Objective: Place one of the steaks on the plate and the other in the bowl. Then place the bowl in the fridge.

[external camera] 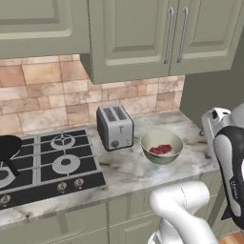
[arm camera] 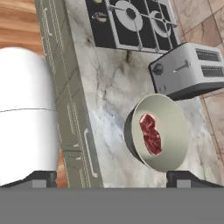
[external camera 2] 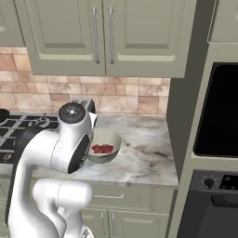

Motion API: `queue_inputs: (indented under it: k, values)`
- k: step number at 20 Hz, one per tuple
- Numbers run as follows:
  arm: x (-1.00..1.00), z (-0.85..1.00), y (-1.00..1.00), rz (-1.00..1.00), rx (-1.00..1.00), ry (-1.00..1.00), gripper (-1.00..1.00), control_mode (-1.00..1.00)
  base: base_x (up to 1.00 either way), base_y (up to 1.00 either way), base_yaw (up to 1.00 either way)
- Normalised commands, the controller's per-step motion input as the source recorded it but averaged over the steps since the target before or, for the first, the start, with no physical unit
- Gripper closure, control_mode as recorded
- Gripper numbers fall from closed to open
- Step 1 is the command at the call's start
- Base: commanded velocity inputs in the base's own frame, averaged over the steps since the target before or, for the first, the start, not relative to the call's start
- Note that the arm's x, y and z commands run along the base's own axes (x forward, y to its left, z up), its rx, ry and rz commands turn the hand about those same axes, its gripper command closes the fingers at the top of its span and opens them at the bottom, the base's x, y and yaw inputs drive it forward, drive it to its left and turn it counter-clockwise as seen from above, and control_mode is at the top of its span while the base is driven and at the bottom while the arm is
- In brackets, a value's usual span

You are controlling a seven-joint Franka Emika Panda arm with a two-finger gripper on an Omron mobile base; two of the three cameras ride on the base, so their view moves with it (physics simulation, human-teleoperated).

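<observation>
Marble counter point(external camera: 128, 167) bears bowl point(external camera: 162, 147), toaster point(external camera: 115, 126), beside stove point(external camera: 47, 164).

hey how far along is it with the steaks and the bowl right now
Done: one steak lies in the bowl, which stands on the counter beside the toaster. In hand: nothing; the hand is open, off the bowl. Left: carrying the bowl to the fridge. Whether the other steak is plated can't be told.
</observation>
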Motion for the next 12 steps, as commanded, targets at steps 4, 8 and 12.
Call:
queue_inputs:
  k: [4,8,12]
  values:
    - [0.0,-0.04,-0.16,0.31,-0.01,-0.14,-1.0,-1.0,0.0,0.0,0.0]
    - [0.02,-0.01,-0.01,0.38,-0.08,-0.01,-1.0,-1.0,0.0,0.0,0.0]
    - [0.1,-0.01,0.0,0.35,-0.14,0.01,-1.0,-1.0,0.0,0.0,0.0]
